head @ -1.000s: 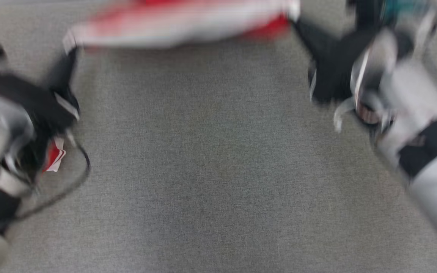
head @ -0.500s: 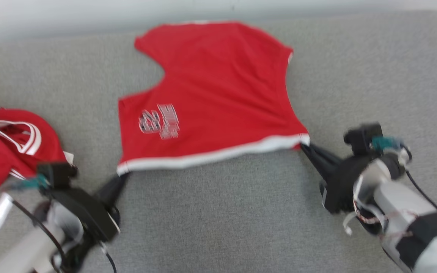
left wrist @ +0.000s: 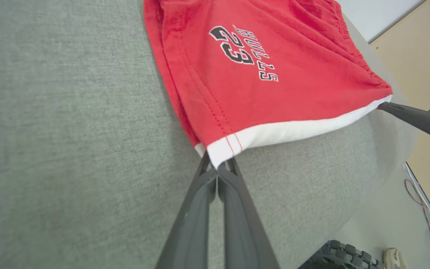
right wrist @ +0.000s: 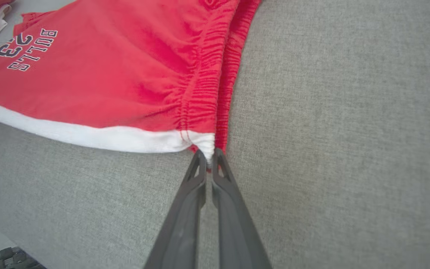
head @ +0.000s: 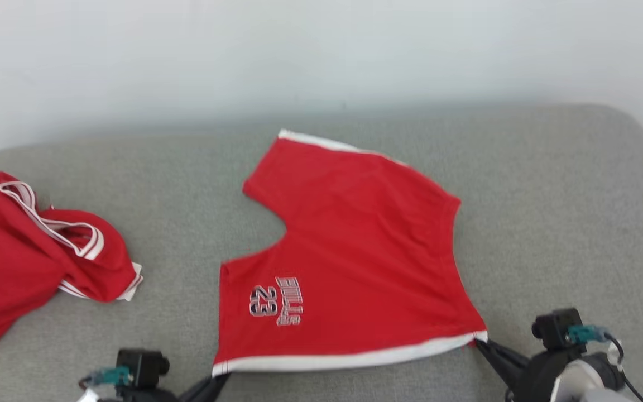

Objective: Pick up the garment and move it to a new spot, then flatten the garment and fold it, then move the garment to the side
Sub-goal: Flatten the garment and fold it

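Observation:
The garment [head: 349, 262] is a pair of red shorts with white hems and "BULLS 23" print, lying spread on the grey cushion [head: 550, 223]. My left gripper [head: 218, 381] is shut on the near left corner of its white hem, seen close in the left wrist view [left wrist: 218, 164] under the garment [left wrist: 267, 74]. At the near right corner my right gripper [head: 479, 341] pinches the hem by the gathered waistband, shut on the cloth in the right wrist view [right wrist: 209, 158], where the garment [right wrist: 125, 74] stretches off to the left.
A second red garment with white trim [head: 37, 251] lies crumpled at the cushion's left. A pale wall [head: 321, 56] runs behind the cushion. In the left wrist view the cushion's edge drops to a floor with cables [left wrist: 427, 209] and a dark wheel [left wrist: 342, 256].
The head view has swung upward, so the shorts now sit lower in the picture with the wall above. Both grippers keep hold of the hem corners.

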Tool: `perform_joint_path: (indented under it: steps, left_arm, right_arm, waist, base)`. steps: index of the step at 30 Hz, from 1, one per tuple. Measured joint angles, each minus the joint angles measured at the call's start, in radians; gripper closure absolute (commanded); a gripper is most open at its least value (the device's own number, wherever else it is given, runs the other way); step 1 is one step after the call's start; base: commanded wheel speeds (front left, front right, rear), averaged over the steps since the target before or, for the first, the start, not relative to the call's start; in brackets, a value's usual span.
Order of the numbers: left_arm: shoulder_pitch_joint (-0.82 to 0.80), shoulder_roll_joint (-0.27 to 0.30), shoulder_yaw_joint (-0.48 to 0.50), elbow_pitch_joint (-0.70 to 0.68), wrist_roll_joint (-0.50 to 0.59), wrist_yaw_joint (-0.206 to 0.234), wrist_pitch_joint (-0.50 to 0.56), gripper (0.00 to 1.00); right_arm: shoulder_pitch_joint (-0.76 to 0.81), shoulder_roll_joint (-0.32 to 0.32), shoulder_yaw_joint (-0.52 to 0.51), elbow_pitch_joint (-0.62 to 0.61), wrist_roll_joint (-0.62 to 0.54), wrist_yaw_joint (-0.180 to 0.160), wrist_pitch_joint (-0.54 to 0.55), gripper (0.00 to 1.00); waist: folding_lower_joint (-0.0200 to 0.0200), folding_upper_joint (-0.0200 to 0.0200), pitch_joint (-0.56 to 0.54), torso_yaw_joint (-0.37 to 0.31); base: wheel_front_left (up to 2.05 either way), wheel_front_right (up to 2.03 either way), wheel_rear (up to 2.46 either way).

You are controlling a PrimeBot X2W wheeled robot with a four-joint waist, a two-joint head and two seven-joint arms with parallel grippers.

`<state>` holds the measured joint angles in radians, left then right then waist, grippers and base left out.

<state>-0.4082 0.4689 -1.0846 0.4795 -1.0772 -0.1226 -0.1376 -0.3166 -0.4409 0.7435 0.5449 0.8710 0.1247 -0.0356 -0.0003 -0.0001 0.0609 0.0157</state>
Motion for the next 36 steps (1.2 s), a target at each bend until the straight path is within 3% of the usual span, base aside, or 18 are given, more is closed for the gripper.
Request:
perform_joint_path:
  steps: [12,27,28,29,30,36]
  left_arm:
    - [0.1,0.004,-0.033,-0.003,0.016,0.053,-0.022,1.0]
    - [0.11,-0.03,-0.053,0.054,0.024,0.062,-0.02,1.0]
    - [0.11,-0.03,-0.051,0.061,0.024,0.067,-0.02,0.94]
    - [0.11,-0.032,-0.051,0.063,0.024,0.071,-0.021,0.22]
    - [0.11,-0.033,-0.051,0.066,0.024,0.071,-0.022,0.0]
    - [0.147,-0.011,-0.006,0.067,0.002,0.087,-0.058,0.0]
  right_arm:
    - [0.107,-0.023,0.018,-0.054,0.026,0.0,0.006,1.0]
    - [0.121,-0.022,0.05,-0.056,0.015,-0.033,0.066,1.0]
    - [0.121,-0.021,0.051,-0.056,0.015,-0.038,0.072,0.99]
    - [0.121,-0.021,0.052,-0.057,0.014,-0.038,0.072,0.16]
    - [0.121,-0.021,0.052,-0.058,0.011,-0.042,0.072,0.0]
    - [0.105,-0.012,0.044,-0.089,0.031,-0.036,0.079,0.0]
  waist:
    - [0.0,-0.0001,-0.117,0.017]
    - [0.0003,0.0,-0.109,0.022]
    - [0.0003,0.0,-0.108,0.022]
    - [0.0003,0.0,-0.108,0.021]
    - [0.0003,0.0001,-0.108,0.021]
    - [0.0003,0.0,-0.113,0.004]
  base:
    - [0.0,0.0,0.0]
    - [0.0,0.0,0.0]
    - [0.0,0.0,0.0]
    - [0.0,0.0,0.0]
    - [0.0,0.0,0.0]
    - [0.0,0.0,0.0]
